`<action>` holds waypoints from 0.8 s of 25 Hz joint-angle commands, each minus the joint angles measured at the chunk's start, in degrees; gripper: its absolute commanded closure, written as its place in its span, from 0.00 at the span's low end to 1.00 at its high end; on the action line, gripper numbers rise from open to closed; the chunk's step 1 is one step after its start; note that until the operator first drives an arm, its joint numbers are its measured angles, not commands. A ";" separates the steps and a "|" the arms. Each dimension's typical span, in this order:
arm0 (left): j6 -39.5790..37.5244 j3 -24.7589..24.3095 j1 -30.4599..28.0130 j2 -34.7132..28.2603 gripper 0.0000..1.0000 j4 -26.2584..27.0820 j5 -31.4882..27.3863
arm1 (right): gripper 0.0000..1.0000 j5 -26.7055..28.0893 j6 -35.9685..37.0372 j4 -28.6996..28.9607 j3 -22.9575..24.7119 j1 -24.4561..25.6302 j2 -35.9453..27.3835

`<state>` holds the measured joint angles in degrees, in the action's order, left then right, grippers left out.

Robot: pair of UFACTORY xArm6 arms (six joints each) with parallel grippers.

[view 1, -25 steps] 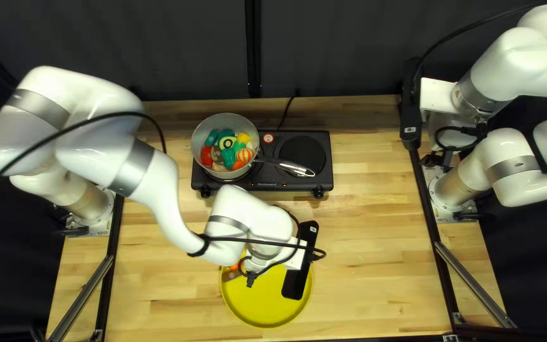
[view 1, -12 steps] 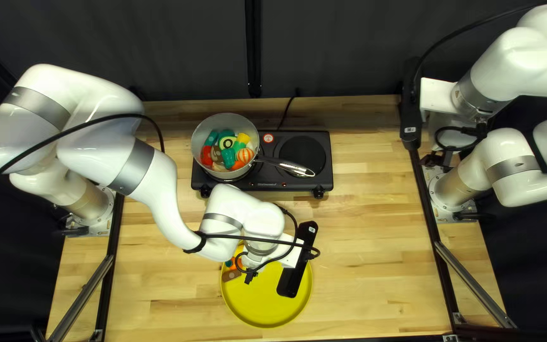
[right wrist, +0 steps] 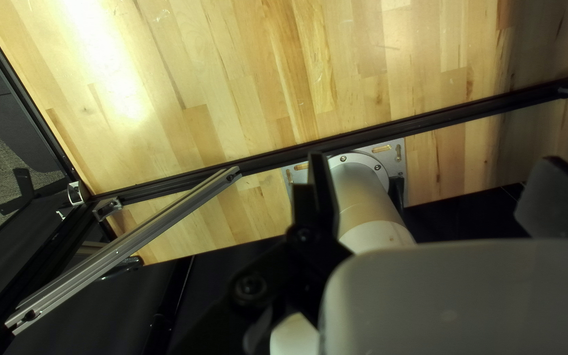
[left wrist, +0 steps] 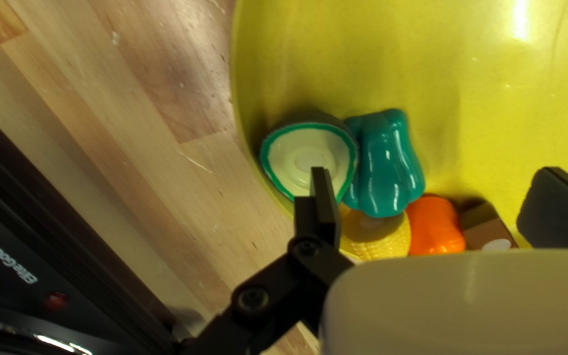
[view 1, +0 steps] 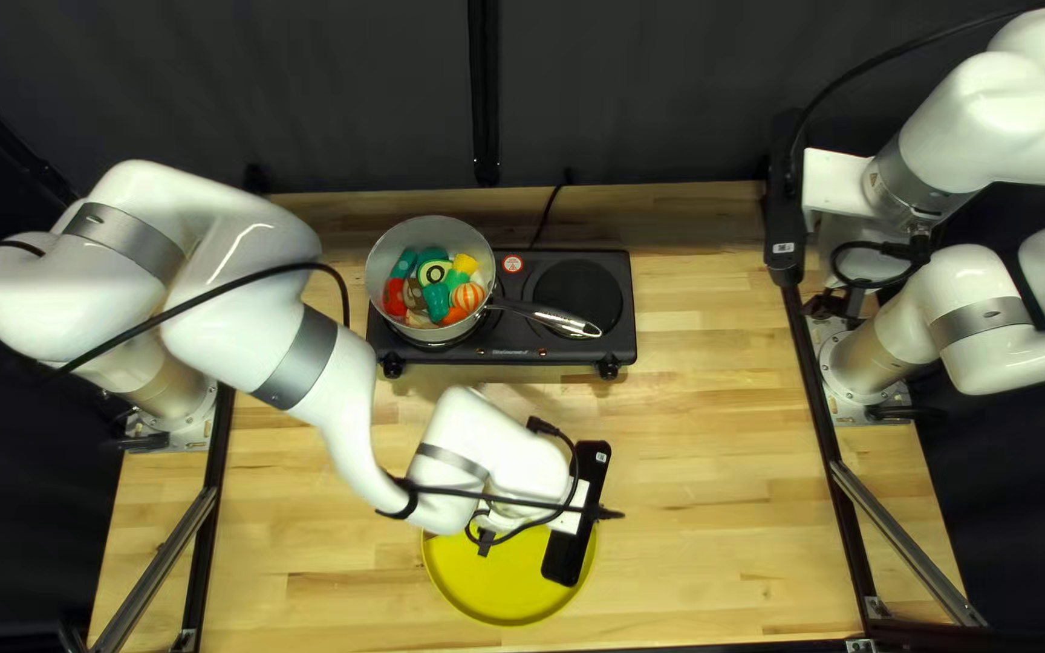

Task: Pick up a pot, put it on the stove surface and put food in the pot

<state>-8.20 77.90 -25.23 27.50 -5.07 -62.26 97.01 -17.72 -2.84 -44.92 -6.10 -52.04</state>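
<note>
Pot: the pot sits for you on the left burner of the black stove, holding toy food; its handle reaches over the right burner's edge.
Left gripper: your left gripper is over the yellow plate, fingers spread wide. One lines up with the green-rimmed round piece; it may be touching, but you can't really tell from this angle.
Plate food: at the plate's rim, beside that piece, are a teal pepper, yellow corn, an orange piece and a brown piece.
Right gripper: your right gripper is well apart from the pot, near the right rail, fingers spread with nothing between them.
Open room: you have bare wood from stove and plate to that rail; your left arm crosses the stove's left side.
Surface: striped, pale wood table.
Room: dark curtain behind.
</note>
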 commanded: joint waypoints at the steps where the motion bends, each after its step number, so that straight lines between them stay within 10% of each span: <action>1: -2.38 0.35 -2.19 -1.02 0.00 -0.75 -3.11 | 0.00 0.00 0.00 0.00 0.00 0.00 0.00; 20: -1.15 -2.02 -4.88 0.51 0.00 1.65 -1.41 | 0.00 0.00 0.00 0.00 0.00 0.00 0.00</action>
<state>-11.66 76.93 -30.42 28.35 -4.12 -64.79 97.01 -17.72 -2.84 -44.92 -6.10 -52.04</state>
